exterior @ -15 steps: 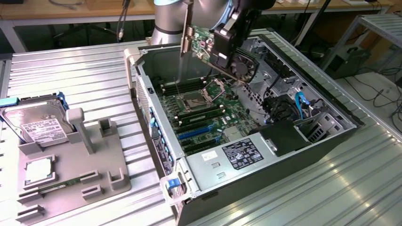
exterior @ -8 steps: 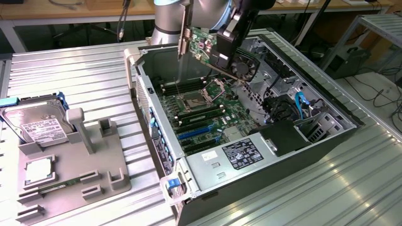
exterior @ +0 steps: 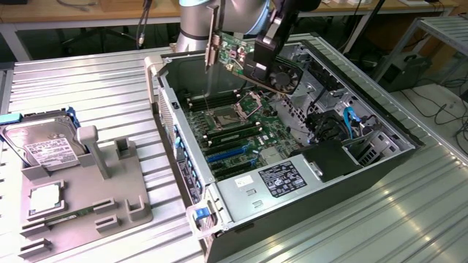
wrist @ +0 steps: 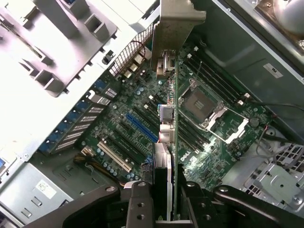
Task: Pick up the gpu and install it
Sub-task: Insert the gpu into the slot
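Here the gpu [exterior: 234, 57] is thin, green, black-fanned.

1. Exterior view: the camera sits high and off to one side. It looks down at an angle on the open computer case [exterior: 252, 216] lying on the ribbed metal table [exterior: 95, 76]. It is far enough back to take in the grey parts holder [exterior: 95, 186] on the exterior view's left and the arm [exterior: 194, 27] behind the case.
2. Wrist view: the camera rides just behind the gripper [wrist: 165, 187]. It faces down along the held gpu [wrist: 168, 116], seen edge-on, close above the case interior.
3. Shared ground: motherboard [exterior: 234, 134], CPU socket [exterior: 221, 116], blue slots [exterior: 230, 155], the gpu, and part of the parts holder.
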Motion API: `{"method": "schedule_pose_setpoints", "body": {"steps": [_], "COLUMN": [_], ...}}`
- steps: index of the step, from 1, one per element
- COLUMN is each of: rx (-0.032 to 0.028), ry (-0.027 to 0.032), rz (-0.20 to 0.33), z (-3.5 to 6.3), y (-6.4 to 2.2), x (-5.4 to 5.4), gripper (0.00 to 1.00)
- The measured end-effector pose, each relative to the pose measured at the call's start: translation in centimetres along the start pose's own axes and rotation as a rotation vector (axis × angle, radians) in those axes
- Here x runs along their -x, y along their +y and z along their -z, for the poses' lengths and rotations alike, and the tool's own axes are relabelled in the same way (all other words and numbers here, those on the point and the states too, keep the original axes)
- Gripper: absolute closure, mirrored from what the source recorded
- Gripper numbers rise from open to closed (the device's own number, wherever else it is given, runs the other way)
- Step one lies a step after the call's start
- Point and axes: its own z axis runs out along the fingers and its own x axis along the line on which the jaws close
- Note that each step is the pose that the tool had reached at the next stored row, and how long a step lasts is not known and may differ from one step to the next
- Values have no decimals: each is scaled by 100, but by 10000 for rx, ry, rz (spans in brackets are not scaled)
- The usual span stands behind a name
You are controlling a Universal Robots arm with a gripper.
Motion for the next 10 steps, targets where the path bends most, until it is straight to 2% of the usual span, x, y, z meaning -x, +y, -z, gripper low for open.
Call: {"method": "schedule_pose_setpoints", "body": {"steps": [10], "rx": [20], "ry": [61], "rz": [912], "z": [-2], "y": [-1], "x": [-1], "gripper": [72]}}
